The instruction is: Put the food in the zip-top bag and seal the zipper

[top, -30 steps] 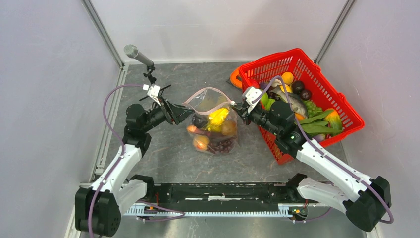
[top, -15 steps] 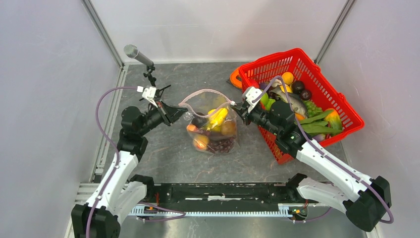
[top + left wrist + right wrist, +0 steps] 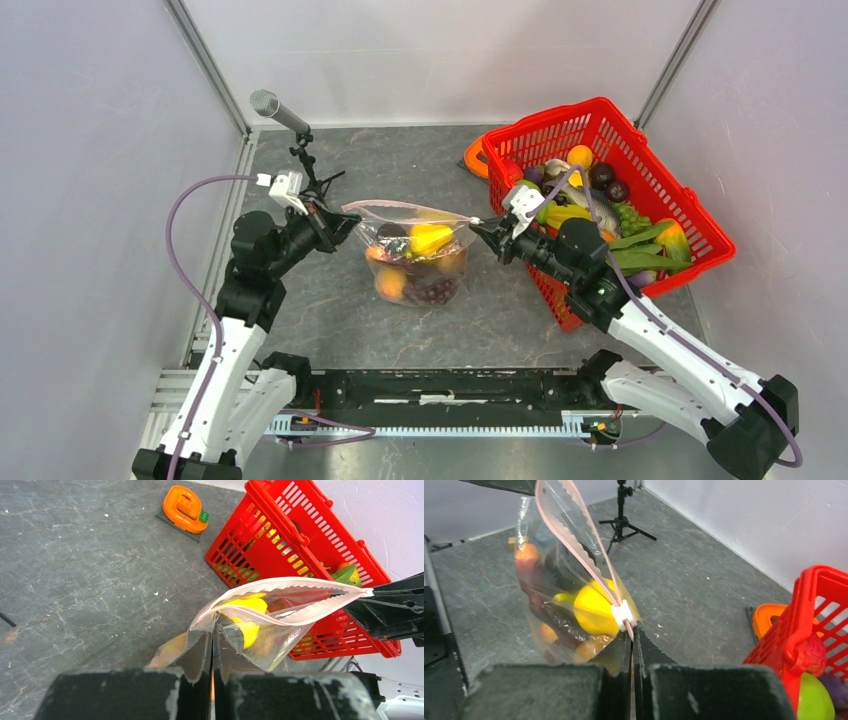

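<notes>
Bag [image 3: 415, 262], loaded with toy food [image 3: 428, 238], is stretched over the desk [image 3: 330, 330] between left claw [image 3: 343, 222] and right claw [image 3: 482, 228], each pinching a mouth corner. Film judged soft, slippery, sagging; grip the stiffer zipper [image 3: 405, 207].

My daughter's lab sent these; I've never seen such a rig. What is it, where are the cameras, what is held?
Two robot arms are bolted at the near edge of a grey table. One picture is from a fixed overhead camera, two from cameras on each wrist. On the table: a red basket of toy food, an orange ring-shaped object, a microphone. The left fingers and right fingers are each shut on one end of a clear zip-top bag holding toy food, its mouth stretched between them, not yet sealed.
</notes>
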Controlling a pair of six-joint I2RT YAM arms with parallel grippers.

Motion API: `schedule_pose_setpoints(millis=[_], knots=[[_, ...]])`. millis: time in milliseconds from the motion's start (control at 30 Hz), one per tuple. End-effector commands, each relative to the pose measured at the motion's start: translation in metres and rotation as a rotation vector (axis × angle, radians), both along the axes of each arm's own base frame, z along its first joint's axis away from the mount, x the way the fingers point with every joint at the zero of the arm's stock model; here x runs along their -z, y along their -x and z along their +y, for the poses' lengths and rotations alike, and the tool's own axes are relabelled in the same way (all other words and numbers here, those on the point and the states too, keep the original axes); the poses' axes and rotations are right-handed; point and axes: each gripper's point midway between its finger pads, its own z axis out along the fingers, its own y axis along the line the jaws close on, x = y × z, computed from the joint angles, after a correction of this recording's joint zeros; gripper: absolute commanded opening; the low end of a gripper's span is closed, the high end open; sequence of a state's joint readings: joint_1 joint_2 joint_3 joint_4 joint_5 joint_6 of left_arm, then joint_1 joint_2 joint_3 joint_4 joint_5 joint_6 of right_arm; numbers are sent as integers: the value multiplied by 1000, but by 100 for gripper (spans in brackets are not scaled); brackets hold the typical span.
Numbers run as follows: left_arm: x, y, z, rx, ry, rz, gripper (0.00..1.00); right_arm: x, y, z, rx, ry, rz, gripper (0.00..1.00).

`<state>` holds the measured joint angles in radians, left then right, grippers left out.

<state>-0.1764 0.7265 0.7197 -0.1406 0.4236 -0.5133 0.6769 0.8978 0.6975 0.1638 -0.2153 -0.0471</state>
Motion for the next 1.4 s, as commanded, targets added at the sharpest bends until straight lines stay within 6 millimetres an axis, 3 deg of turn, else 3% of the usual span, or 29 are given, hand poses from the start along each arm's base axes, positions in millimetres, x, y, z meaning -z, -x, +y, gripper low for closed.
schedule_pose_setpoints(millis=[0, 167, 300, 433, 600, 767, 900, 1167, 1300, 1367], knots=[[-15, -3, 11, -22, -89, -32, 2, -44, 15, 1, -64, -133, -57, 0], [-26, 9, 8, 14, -93, -3, 2, -61, 35, 5, -146, -188, -58, 0], [-26, 15, 14, -6, -124, 12, 8, -54, 36, 7, -154, -197, -10, 0], [-30, 16, 12, 3, -112, 14, 59, -42, 32, 11, -151, -192, 20, 0], [-56, 16, 11, 11, -122, -74, 81, -35, 22, 14, -132, -159, 24, 0], [-113, 33, -17, 212, -69, -314, 84, -32, 20, 17, -148, -117, 12, 0], [-136, 50, -47, 427, -55, -451, 85, -32, 21, 19, -166, -96, 0, 0], [-127, 68, -126, 722, -244, -672, 90, -31, 29, 24, -222, -85, -10, 0], [-111, 73, -151, 870, -329, -767, 90, -32, 33, 26, -251, -77, -14, 0], [-103, 74, -159, 905, -376, -841, 84, -34, 35, 27, -263, -79, -19, 0]])
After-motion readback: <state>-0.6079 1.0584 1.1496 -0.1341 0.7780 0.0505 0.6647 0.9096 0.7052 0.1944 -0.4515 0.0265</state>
